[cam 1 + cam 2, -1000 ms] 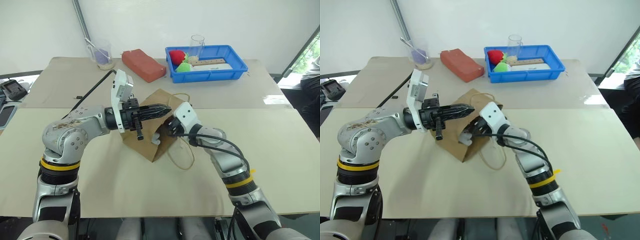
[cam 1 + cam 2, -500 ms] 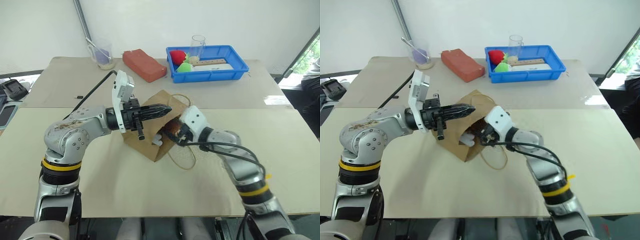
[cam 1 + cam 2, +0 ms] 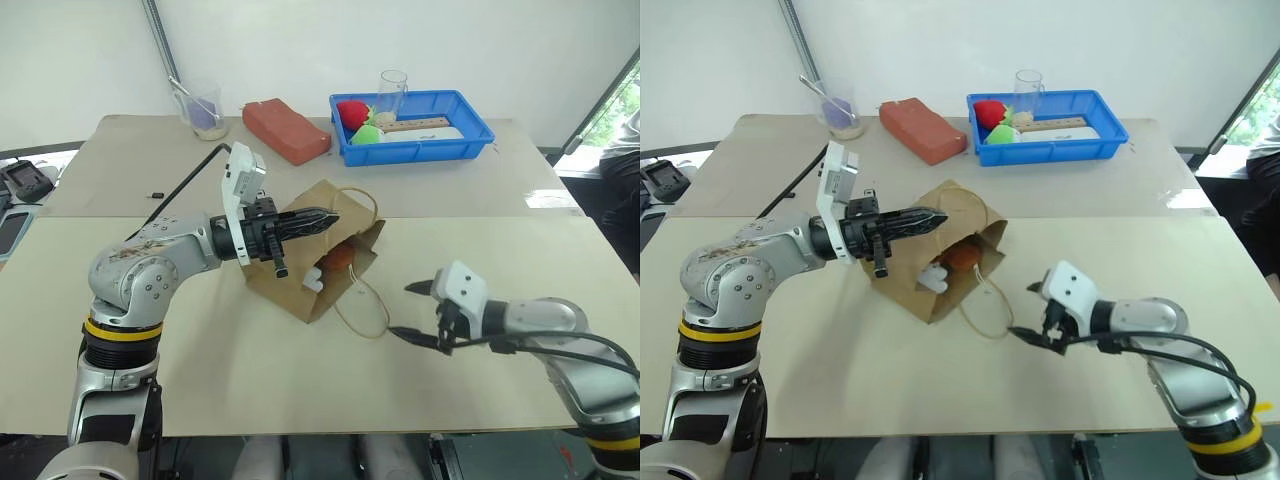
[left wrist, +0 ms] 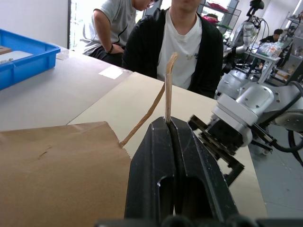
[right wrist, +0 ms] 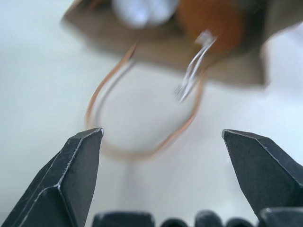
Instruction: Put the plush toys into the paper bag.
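1. The left hand [image 3: 318,218] was clamped shut on a twine handle [image 4: 166,90] of the brown paper bag [image 3: 290,282], holding its mouth up.
2. The bag lay at desk [image 3: 200,350] centre, mouth toward four o'clock.
3. Inside sat the white cloud toy [image 3: 933,278] and the reddish-brown toy [image 3: 962,256].
4. The right hand [image 3: 412,312], fingers spread wide and empty, hovered at four o'clock from the bag, apart from it.

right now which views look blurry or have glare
Right wrist view: the paper bag and plush toys are soft and out of focus, while the black fingers are sharp. Left eye view: bright glare from the window. Left wrist view: sharp throughout.
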You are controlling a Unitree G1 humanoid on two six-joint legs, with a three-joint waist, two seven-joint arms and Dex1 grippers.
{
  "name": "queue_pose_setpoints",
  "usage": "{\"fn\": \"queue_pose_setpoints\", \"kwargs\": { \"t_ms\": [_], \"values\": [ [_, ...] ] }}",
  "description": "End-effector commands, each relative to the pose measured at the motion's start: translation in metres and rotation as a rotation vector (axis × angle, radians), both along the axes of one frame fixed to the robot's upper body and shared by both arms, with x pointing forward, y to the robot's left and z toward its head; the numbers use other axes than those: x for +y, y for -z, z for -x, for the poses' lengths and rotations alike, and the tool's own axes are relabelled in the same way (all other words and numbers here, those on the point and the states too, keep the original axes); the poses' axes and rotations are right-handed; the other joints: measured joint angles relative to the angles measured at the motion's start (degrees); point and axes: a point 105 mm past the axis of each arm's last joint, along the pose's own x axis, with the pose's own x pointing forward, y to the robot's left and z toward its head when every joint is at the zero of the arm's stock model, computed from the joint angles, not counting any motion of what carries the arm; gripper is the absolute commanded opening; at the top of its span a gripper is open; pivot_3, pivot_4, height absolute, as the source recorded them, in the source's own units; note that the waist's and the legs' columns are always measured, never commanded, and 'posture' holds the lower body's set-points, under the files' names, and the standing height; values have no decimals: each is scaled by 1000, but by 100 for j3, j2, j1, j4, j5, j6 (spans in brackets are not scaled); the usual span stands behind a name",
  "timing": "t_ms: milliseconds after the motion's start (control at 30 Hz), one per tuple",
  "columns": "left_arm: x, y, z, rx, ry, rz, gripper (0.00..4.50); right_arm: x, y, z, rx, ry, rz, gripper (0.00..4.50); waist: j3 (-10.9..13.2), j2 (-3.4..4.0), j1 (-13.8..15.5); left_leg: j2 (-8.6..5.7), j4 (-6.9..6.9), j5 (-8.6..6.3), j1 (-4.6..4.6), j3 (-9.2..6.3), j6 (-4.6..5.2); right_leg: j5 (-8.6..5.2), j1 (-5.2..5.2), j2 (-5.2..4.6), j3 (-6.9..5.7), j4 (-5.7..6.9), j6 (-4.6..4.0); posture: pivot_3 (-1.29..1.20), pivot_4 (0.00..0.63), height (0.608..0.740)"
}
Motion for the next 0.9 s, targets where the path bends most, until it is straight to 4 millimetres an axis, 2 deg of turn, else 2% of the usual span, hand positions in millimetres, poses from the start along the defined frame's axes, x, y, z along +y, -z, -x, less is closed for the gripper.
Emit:
{"fn": "queue_pose_setpoints", "kwargs": {
  "t_ms": [33, 200, 300, 500, 733, 767, 900],
  "values": [
    [1, -17, 3, -74, 5, 20, 0, 1, 4, -8, -35, 51, -2, 4478, 0, 0, -6, 1, 0, 0, 2, 0, 0, 0, 1, 1, 1, 1, 0, 0, 150, 740],
    [-1, -17, 4, -74, 8, 18, 0, 9, 20, -17, 46, 158, -97, 4478, 0, 0, 8, 3, 1, 0, 1, -2, -1, 0, 1, 3, 0, 2, -1, 0, 150, 740],
    [-1, -16, 5, -75, 7, 14, 0, 15, 31, -17, 82, 186, -93, 4478, 0, 0, 19, 1, 0, 0, -1, -3, -1, 0, -1, 1, 0, 2, -1, 0, 150, 740],
    [0, -15, 6, -77, 0, 10, 0, 24, 40, -15, 128, 206, -89, 2653, 0, 0, 11, 2, 0, 0, 4, -3, 0, 0, 3, 2, 0, 2, -1, 0, 150, 740],
    [2, -14, 7, -82, -5, 3, 0, 27, 35, -19, 120, 231, -105, 205, -1, 0, 2, 4, 0, 0, 6, -2, 0, 0, 3, 4, 1, 2, -1, 0, 150, 740],
    [2, -14, 6, -82, -6, 2, 0, 26, 33, -20, 113, 235, -106, 7, -1, 0, 3, 4, 0, 0, 6, -2, 0, 0, 3, 4, 0, 2, -1, 0, 150, 740],
    [4, -15, 5, -85, -11, 2, 0, 19, 25, -23, 87, 244, -97, 7, -1, 0, 8, 3, 0, 0, 5, -2, 0, 0, 3, 4, 0, 2, -1, 0, 150, 740]
  ]
}}
